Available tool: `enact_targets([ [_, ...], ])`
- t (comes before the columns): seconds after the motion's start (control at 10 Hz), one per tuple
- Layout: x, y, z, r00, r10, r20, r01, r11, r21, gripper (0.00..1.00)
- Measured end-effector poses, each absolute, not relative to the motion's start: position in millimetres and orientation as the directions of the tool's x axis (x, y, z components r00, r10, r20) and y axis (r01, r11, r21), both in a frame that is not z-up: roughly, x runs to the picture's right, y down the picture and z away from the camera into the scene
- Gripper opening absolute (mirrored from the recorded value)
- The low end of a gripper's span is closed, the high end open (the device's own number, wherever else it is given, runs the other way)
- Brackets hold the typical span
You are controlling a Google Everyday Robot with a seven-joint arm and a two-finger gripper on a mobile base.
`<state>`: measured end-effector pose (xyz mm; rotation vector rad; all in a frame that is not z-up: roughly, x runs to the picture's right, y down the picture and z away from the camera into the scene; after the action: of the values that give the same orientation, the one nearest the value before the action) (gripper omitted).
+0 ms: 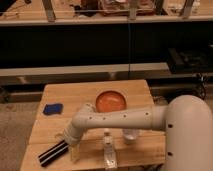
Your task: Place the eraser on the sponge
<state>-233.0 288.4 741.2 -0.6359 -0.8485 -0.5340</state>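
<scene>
The eraser (52, 153), a long black block with light stripes, lies slanted at the front left corner of the wooden table (80, 95). The blue sponge (52, 108) rests near the table's left edge, well behind the eraser and apart from it. My white arm reaches in from the right and bends down, so the gripper (66, 141) sits at the eraser's right end, touching or just above it.
An orange bowl (110, 101) stands at the table's middle back. A clear plastic bottle (109, 150) stands near the front edge, just right of the gripper. A white cup (131, 134) shows below the forearm. Dark shelving fills the background.
</scene>
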Motion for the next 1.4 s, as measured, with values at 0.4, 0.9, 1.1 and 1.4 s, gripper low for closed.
enact_targets([
  [0.4, -247, 287, 741, 0.524, -0.173, 0.834, 0.681, 0.672, -0.289, 0.8],
  [0.9, -249, 298, 756, 0.535, -0.136, 0.834, 0.681, 0.653, -0.331, 0.8],
  [1.1, -248, 303, 765, 0.543, -0.113, 0.832, 0.675, 0.648, -0.353, 0.8],
  [1.4, -246, 303, 762, 0.543, -0.122, 0.83, 0.677, 0.65, -0.347, 0.62],
])
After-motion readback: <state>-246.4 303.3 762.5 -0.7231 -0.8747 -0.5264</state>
